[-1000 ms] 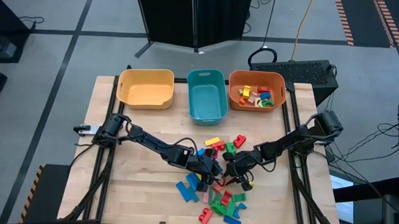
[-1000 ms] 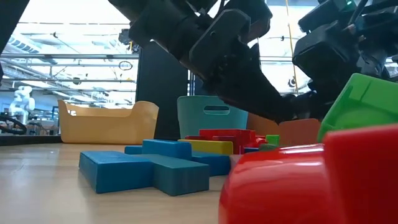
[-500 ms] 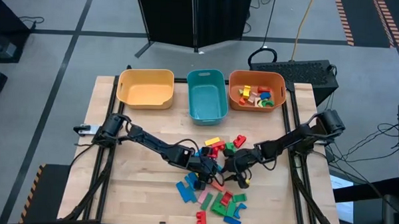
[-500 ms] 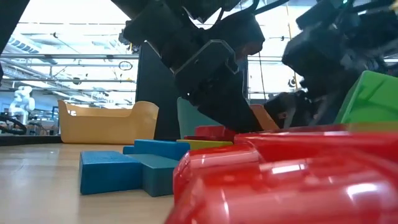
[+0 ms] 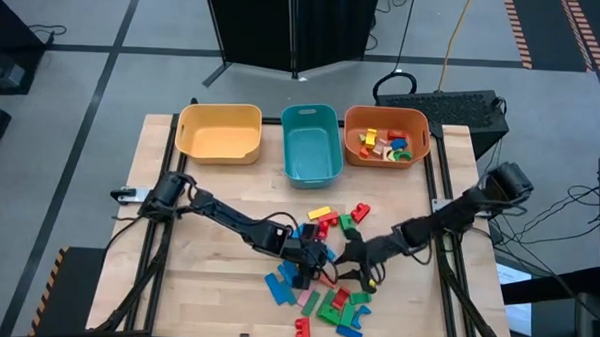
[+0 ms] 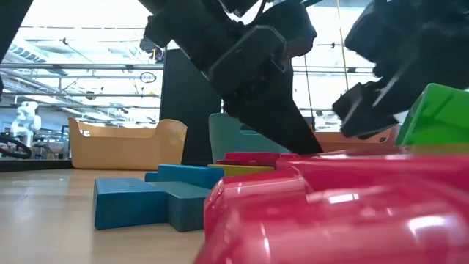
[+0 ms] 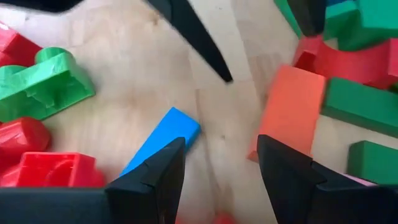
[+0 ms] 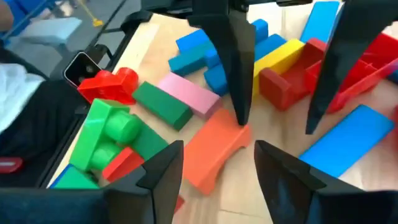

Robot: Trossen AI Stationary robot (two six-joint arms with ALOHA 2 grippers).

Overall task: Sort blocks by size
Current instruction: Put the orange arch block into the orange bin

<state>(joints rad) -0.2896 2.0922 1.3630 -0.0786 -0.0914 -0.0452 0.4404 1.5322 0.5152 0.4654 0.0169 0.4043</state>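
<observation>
Step in hand: picking from the loose pile of blocks (image 5: pixel 326 289) near the front middle of the table (image 5: pixel 206 285); no block lifted at this moment.
Left gripper (image 5: pixel 315 257): low over the pile, fingers spread apart, nothing between them; in the left wrist view an orange block (image 7: pixel 292 111) and a blue block (image 7: pixel 163 138) lie on the wood just ahead of the fingers.
Right gripper (image 5: pixel 354 275): also down at the pile, facing the left one, fingers parted and empty; in the right wrist view the orange block (image 8: pixel 214 149) sits just beyond the gap, a pink block (image 8: pixel 189 94) and a green one beside it.
Orange bin (image 5: pixel 357 125): at the back right, already holding several small mixed pieces.
Teal bin (image 5: pixel 293 138): back middle, looks empty.
Yellow bin (image 5: pixel 193 125): back left, looks empty.
Progress, as judged: early; most blocks unsorted on the table, only one bin in use.
Next move calls for: choosing one block, probably the orange one lying between both grippers, lining the fingers across its narrow sides, closing firmly, lifting clear of the neighbours.
Care needed: grippers very near each other, so only one should close in at a time; crowded pile means touching blocks may get dragged along.
</observation>
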